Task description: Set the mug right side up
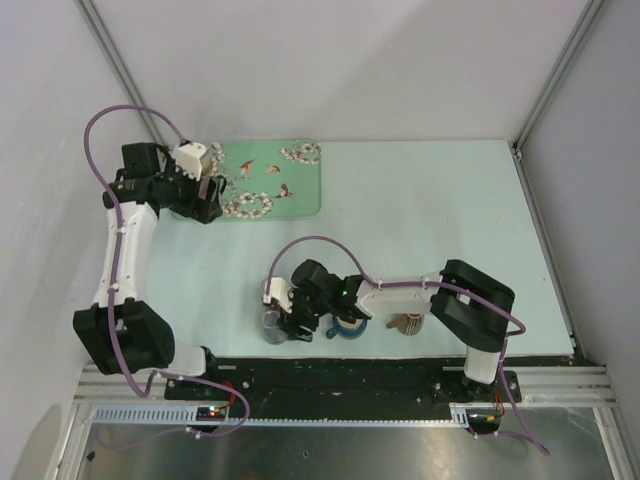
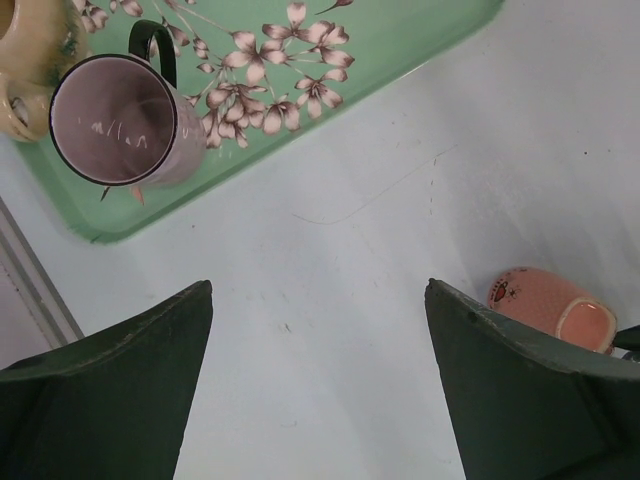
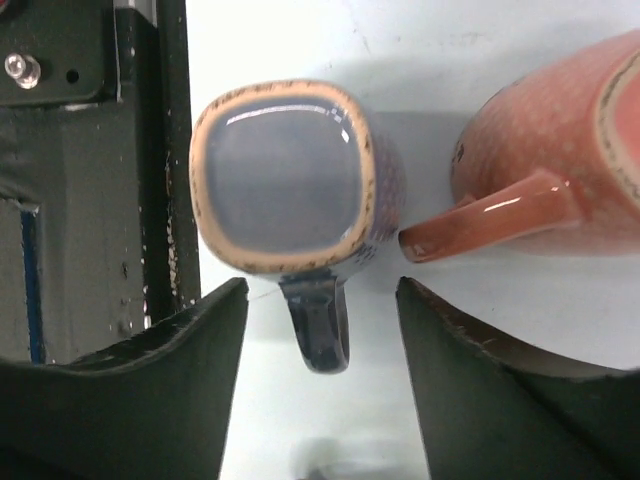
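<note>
The mug [image 3: 283, 175] is dark blue with a tan ring round its flat, glossy upward face. It stands upside down on the table beside the black front rail. Its handle [image 3: 322, 330] points back between my right gripper's fingers. My right gripper [image 3: 321, 282] is open, with a gap on each side of the handle. From above, the mug [image 1: 271, 322] shows just left of the right gripper [image 1: 293, 325]. My left gripper [image 2: 319, 284] is open and empty above bare table, at the near edge of the green tray [image 1: 290, 200].
A pink mug [image 3: 560, 180] stands upside down, its handle nearly touching the blue mug; the pink mug [image 2: 550, 305] also shows from the left wrist. On the floral tray [image 2: 400, 40] stands an upright lilac mug [image 2: 125, 120] beside a yellow object [image 2: 30, 60]. The black rail [image 3: 90, 180] borders the table.
</note>
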